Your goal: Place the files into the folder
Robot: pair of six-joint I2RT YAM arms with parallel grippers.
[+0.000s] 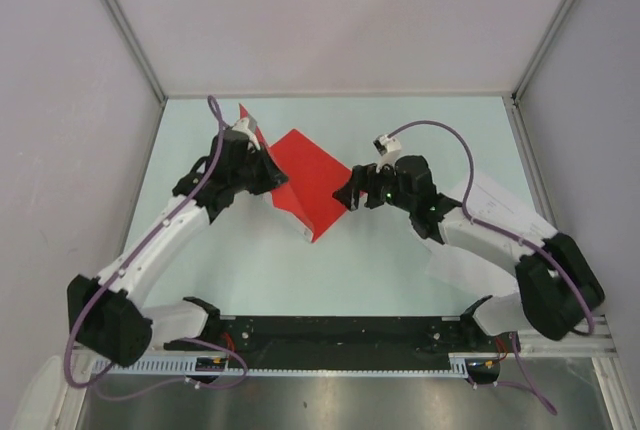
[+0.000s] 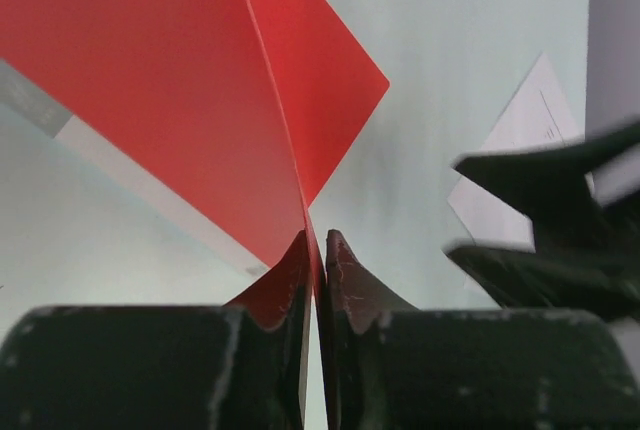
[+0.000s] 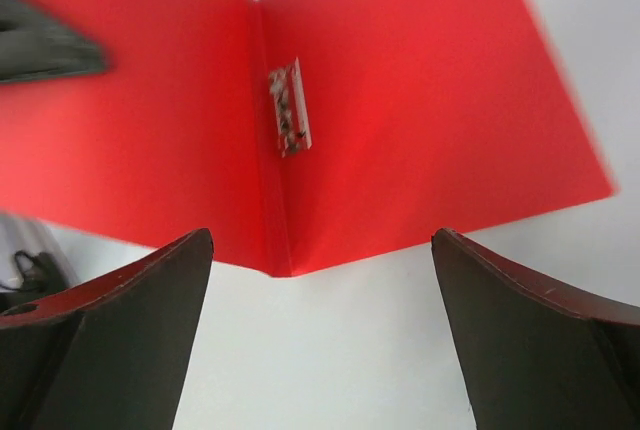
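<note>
A: Working on which step?
B: Opening the folder [image 1: 315,175], judging by the pose. Pinching the raised cover with the left gripper [image 2: 317,242], pressing both fingers tight against the red sheet and holding it up off the lower leaf, like a book propped ajar.
A: And doing what with the right gripper [image 3: 322,250]?
B: Hovering just beside the folder's open edge, spreading its fingers wide, gripping nothing. Facing straight into the folder's inside, toward the spine crease.
A: Getting anywhere with the files [image 2: 525,140]?
B: Not yet. Lying flat on the table [image 1: 400,280], well to the right of the folder, touching no part of it.
A: Calling for what next, then?
B: Probably holding the cover propped with the left, swinging the right away from the folder toward the sheets, closing on one edge, then sliding them in over the lower leaf. Needing care there: pinching thin paper off a flat surface, likely buckling it.
A: Reading anything?
B: Seeing a small white clip strip [image 3: 290,110] beside the crease inside the folder, showing no legible letters. Seeing a white and grey strip [image 2: 100,155] along one outer edge of the folder, showing nothing readable either. Making out fine black print on the sheets right of the folder, too small for reading. Finding no brand names anywhere.
</note>
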